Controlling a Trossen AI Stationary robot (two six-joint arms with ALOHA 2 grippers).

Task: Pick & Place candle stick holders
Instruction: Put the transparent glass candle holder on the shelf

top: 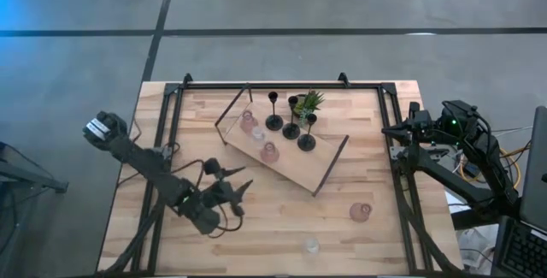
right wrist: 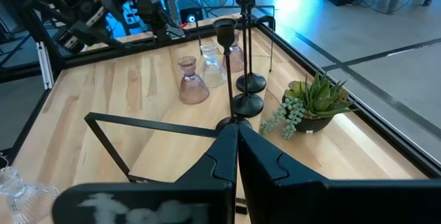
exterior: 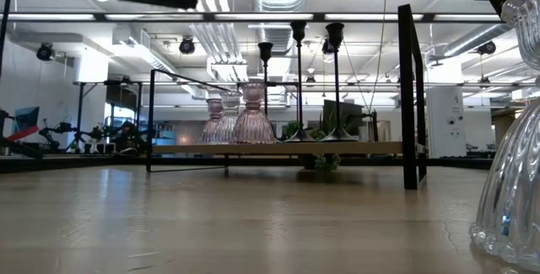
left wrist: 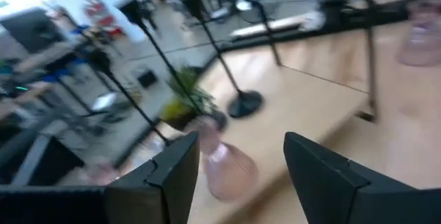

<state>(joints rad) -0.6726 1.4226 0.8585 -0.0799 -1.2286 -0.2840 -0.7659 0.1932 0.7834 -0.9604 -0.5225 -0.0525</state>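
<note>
Three upright black holders (top: 291, 117) and three glass cups (top: 258, 134) on board; two cups (top: 360, 211) off it.

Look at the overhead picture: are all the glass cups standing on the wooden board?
No: a pink cup and a clear cup stand on the bare table, off the wooden board.

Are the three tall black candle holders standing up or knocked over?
Standing up. All three black candle holders sit on round bases on the wooden board, stems straight up in the low view.
</note>
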